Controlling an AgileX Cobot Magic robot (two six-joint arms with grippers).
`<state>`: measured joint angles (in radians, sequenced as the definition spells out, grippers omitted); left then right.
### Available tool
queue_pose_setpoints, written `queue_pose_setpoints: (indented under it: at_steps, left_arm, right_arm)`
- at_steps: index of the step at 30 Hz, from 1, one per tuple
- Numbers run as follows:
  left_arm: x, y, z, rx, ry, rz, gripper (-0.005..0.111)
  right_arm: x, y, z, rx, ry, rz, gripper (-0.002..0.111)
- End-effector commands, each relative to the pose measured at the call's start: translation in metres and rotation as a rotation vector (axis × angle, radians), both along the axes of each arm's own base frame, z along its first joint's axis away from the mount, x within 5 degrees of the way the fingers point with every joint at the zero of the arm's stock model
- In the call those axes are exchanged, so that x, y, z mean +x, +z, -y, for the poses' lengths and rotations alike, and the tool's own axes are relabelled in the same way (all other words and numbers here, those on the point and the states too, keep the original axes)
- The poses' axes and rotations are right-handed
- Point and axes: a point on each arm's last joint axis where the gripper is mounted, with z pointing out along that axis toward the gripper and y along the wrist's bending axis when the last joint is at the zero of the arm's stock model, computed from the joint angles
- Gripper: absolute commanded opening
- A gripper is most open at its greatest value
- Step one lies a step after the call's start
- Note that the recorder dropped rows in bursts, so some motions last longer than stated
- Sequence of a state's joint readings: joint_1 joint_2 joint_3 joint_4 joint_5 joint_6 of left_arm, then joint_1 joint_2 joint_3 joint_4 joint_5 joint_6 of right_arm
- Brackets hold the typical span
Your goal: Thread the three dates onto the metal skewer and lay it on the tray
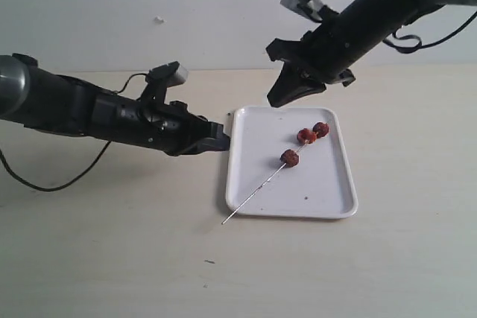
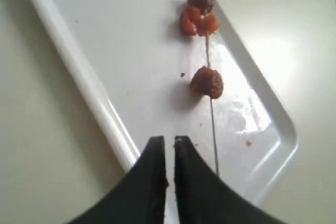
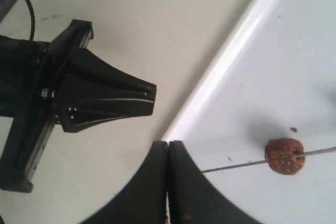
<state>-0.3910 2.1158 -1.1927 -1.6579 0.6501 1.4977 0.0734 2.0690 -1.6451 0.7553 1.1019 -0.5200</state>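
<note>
The metal skewer point(image 1: 257, 190) is lying slantwise across the tray point(image 1: 232, 165), a thin silver rod. Its bare pointed end is poking out over the tray's near left corner onto the table point(image 1: 112, 258). All three dates point(image 1: 290, 157) are sitting on it, dark red-brown and wrinkled. Two of them are crowding together up by the tray's far right corner. The third is sitting alone further down the rod, around the tray's middle.

From the left wrist view the lone date point(image 2: 207, 82) is looking round and whole, with the rod point(image 2: 212, 129) running straight through it. One of the pair beyond is showing torn orange flesh. A few crumbs are dotting the white tray floor point(image 2: 131, 51).

The left gripper point(image 1: 223, 139) is hanging right at the tray's left rim. Its fingers point(image 2: 155, 153) are drawn almost together, leaving only a thin slit, and nothing is sitting in that slit. They are touching neither rod nor fruit. Whether they are touching the rim, I cannot tell.

The right gripper point(image 1: 274, 100) is hovering raised over the tray's far edge. Its fingers point(image 3: 157, 153) are pressed tight together, gripping nothing, with the rod point(image 3: 231, 167) and a date point(image 3: 285, 156) lying clear of them on the tray.
</note>
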Motion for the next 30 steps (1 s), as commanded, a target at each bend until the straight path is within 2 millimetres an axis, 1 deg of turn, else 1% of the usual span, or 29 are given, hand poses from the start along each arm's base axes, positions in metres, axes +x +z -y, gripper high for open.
queue_pose_setpoints:
  at_steps: [1, 2, 4, 7, 9, 10, 14, 18, 19, 22, 27, 30]
  left_arm:
    - [-0.001, 0.028, -0.014, -0.02, -0.049, 0.024, 0.0]
    - [-0.002, 0.032, -0.019, -0.02, -0.039, 0.028, 0.0]
    - [-0.008, 0.04, -0.028, -0.016, -0.015, 0.045, 0.0]
    - [-0.02, 0.048, -0.045, 0.026, 0.058, 0.113, 0.0]
    - [-0.031, 0.052, -0.056, 0.055, 0.112, 0.166, 0.0]
    - [-0.041, 0.054, -0.062, 0.097, 0.089, 0.211, 0.0]
    - [-0.071, 0.078, -0.075, 0.119, 0.089, 0.288, 0.0]
    - [-0.1, 0.103, -0.083, 0.097, 0.091, 0.366, 0.0]
    - [-0.107, 0.107, -0.086, 0.094, 0.091, 0.38, 0.0]
    - [-0.133, 0.117, -0.095, 0.102, 0.101, 0.434, 0.0]
    - [-0.172, 0.117, -0.113, 0.158, 0.151, 0.489, 0.0]
    - [-0.195, 0.117, -0.121, 0.147, 0.163, 0.521, 0.0]
  right_arm:
    - [-0.009, 0.024, 0.004, -0.044, 0.018, 0.058, 0.0]
    - [-0.013, 0.028, 0.004, -0.047, 0.01, 0.061, 0.0]
    - [-0.022, 0.031, 0.005, -0.049, 0.001, 0.062, 0.0]
    - [-0.037, 0.033, 0.009, -0.069, -0.049, 0.111, 0.0]
    - [-0.047, 0.033, 0.013, -0.09, -0.106, 0.17, 0.0]
    - [-0.054, 0.033, 0.015, -0.105, -0.131, 0.203, 0.0]
    - [-0.086, 0.035, 0.026, -0.147, -0.243, 0.352, 0.0]
    - [-0.13, 0.038, 0.038, -0.175, -0.344, 0.5, 0.0]
    - [-0.139, 0.04, 0.041, -0.183, -0.369, 0.536, 0.0]
    - [-0.177, 0.047, 0.049, -0.2, -0.428, 0.646, 0.0]
    - [-0.247, 0.056, 0.061, -0.185, -0.518, 0.82, 0.0]
    - [-0.281, 0.058, 0.064, -0.16, -0.543, 0.916, 0.0]
